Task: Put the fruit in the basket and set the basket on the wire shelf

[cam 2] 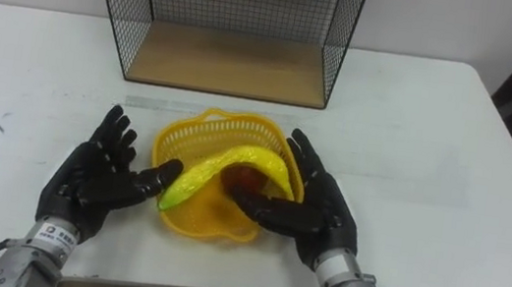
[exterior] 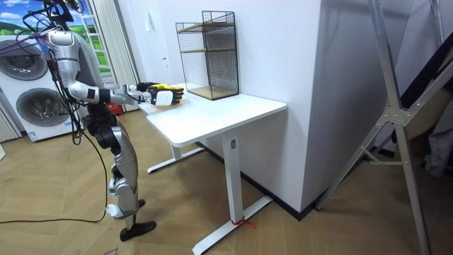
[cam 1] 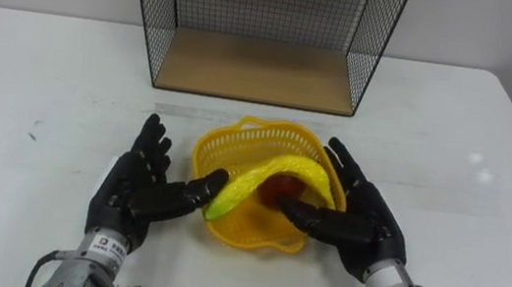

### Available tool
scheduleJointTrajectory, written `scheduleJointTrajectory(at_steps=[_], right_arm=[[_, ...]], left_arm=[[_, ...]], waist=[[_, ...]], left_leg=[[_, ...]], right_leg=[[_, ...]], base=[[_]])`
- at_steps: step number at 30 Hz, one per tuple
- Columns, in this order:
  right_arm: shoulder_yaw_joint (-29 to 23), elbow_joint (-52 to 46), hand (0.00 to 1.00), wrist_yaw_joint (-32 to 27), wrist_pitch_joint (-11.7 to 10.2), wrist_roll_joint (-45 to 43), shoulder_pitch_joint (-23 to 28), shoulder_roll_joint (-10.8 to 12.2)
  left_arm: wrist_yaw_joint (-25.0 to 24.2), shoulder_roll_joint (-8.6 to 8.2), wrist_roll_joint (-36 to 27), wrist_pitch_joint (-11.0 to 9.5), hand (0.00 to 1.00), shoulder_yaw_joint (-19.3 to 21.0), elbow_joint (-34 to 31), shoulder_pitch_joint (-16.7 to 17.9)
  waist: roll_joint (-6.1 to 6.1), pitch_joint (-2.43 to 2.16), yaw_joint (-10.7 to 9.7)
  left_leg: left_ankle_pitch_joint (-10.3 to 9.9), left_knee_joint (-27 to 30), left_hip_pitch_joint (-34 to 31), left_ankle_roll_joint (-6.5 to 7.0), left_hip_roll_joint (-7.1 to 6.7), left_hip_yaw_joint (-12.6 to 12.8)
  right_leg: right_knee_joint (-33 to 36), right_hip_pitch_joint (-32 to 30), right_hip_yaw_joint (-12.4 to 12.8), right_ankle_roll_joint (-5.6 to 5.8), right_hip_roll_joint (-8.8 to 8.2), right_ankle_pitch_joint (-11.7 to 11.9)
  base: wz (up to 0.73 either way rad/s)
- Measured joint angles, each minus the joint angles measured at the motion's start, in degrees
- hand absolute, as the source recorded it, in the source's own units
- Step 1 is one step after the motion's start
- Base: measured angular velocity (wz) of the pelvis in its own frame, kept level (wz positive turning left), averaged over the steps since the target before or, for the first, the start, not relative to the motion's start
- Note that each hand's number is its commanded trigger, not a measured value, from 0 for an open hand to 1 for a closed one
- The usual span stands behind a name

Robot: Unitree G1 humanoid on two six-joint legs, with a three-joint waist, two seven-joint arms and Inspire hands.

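Yellow basket [cam 1: 241, 146] sits on the white table [cam 1: 43, 106], just in front of the wire shelf [cam 1: 256, 69] and apart from it. Banana [cam 1: 262, 176] lies curved across the inside of the basket, its green end poking over the basket's left rim. A red fruit [cam 1: 282, 189] sits in the basket under the banana's arch, mostly hidden, kind unclear. Left hand [cam 1: 131, 191] is held just above the table just left of the basket, fingers straight and spread, palm turned toward the basket, thumb reaching in to touch the banana's green end at the rim. Right hand [cam 1: 355, 221] is just right of the basket, fingers straight and close against its right wall, thumb laid over the near rim by the red fruit. Neither hand is curled round anything. Basket bottom looks flat on the table, can't tell for sure. In the room view the robot stands at the table end nearest the basket, both arms stretched forward.
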Motion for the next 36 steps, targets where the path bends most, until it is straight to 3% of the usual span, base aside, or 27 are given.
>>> scheduleJointTrajectory(at_steps=[24, 29, 36], right_arm=[[1.11, 1.77, 0.00, 0.12, -1.39, 0.01, -0.02, -0.26], [1.58, 1.76, 0.00, 0.16, -1.38, -0.04, -0.14, -0.28], [2.77, 1.74, 0.00, 0.13, -1.97, -0.18, -0.29, -0.23]], left_arm=[[-1.24, 1.12, -2.40, -1.36, 0.00, -3.71, 0.94, 0.58], [-1.37, 1.07, -2.40, -1.47, 0.00, -4.04, 0.82, 0.57], [-1.37, 0.92, -2.40, -1.89, 0.00, -5.51, 0.84, 0.35]], waist=[[0.10, -0.19, -0.20], [-0.09, -0.46, -0.23], [-0.10, -0.44, -0.63]], left_leg=[[0.00, 0.11, -0.85, 0.00, -0.05, 0.09], [0.00, 0.09, -1.12, 0.00, -0.06, 0.17], [0.01, 0.13, -1.46, 0.01, -0.05, 0.21]], right_leg=[[-0.10, -0.78, -0.32, 0.02, -0.08, -0.01], [-0.10, -1.32, -0.44, 0.02, -0.07, -0.01], [0.05, -1.28, -0.42, 0.01, -0.07, 0.02]], base=[[0.00], [0.00], [0.00]])
